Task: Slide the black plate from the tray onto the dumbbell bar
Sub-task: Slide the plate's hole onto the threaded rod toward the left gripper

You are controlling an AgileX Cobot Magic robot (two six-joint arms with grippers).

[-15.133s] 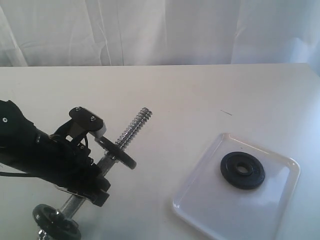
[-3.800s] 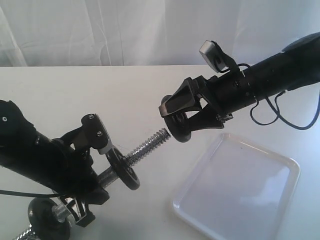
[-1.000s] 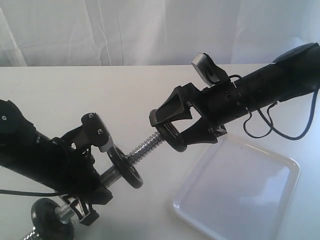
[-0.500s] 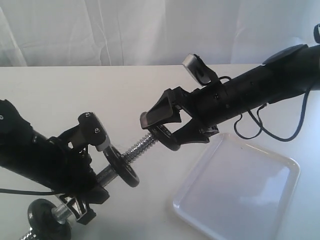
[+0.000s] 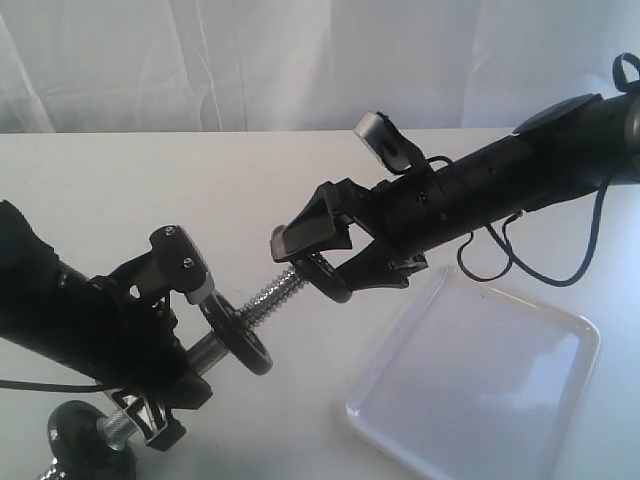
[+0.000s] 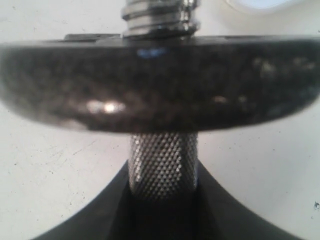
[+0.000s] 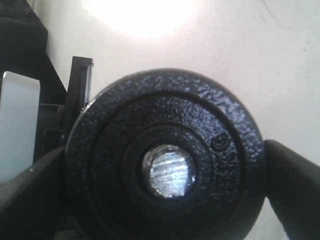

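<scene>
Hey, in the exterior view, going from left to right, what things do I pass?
left hand → fitted disc → threaded end of the dumbbell bar → black plate → tray

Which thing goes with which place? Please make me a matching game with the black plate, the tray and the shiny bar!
Things:
1. black plate
2. tray
3. dumbbell bar

Places:
A. lying white on the table, with nothing in it
B. held at its rough middle by the left gripper
C. between the right gripper's fingers, with the bar's threaded tip showing in its hole

Right pairs: 1-C, 2-A, 3-B.
</scene>
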